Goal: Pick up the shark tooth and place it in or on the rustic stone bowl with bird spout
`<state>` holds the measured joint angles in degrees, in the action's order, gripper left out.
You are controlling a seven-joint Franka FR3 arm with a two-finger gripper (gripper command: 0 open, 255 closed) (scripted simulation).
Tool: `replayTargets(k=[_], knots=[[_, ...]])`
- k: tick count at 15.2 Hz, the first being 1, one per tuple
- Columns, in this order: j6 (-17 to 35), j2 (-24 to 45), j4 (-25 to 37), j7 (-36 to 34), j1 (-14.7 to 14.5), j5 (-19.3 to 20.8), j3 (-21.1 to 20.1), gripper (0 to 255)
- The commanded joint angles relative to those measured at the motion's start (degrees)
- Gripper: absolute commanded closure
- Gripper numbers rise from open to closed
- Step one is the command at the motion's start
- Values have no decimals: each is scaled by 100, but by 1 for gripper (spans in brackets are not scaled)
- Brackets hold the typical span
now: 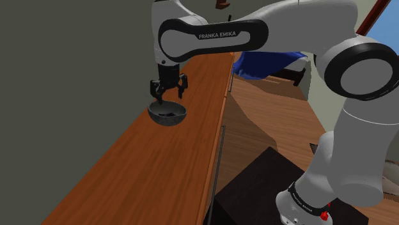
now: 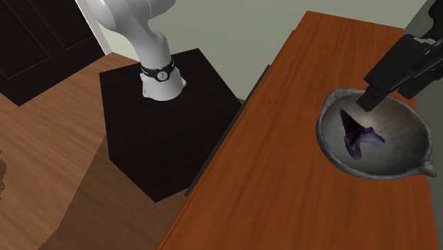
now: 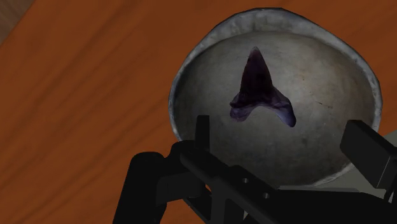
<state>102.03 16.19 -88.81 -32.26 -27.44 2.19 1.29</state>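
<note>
The dark purple shark tooth (image 3: 259, 89) lies loose inside the grey stone bowl (image 3: 184, 76), its point toward the far rim. In the second exterior view the tooth (image 2: 358, 135) rests near the middle of the bowl (image 2: 332, 150), whose small spout (image 2: 427, 169) faces the view's lower right. My gripper (image 3: 286, 143) hovers just above the bowl with its fingers (image 3: 202, 130) apart and nothing between them. In the shoulder view the gripper (image 1: 168, 96) hangs straight over the bowl (image 1: 167, 115).
The bowl sits on a long reddish wooden counter (image 1: 147, 172) that runs along a grey wall (image 1: 64, 77). The black stand (image 2: 163, 121) is beside the counter's front edge. A blue cloth (image 1: 268, 62) lies beyond the counter's far end.
</note>
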Motion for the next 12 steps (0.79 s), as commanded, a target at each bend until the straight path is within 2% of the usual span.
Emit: replayTargets(k=[1,5,12], knots=[[0,0,0,0,0,0,0,0],[-759,70,828,8,-14,-5,-7,0],[-759,70,828,8,-14,-5,-7,0]])
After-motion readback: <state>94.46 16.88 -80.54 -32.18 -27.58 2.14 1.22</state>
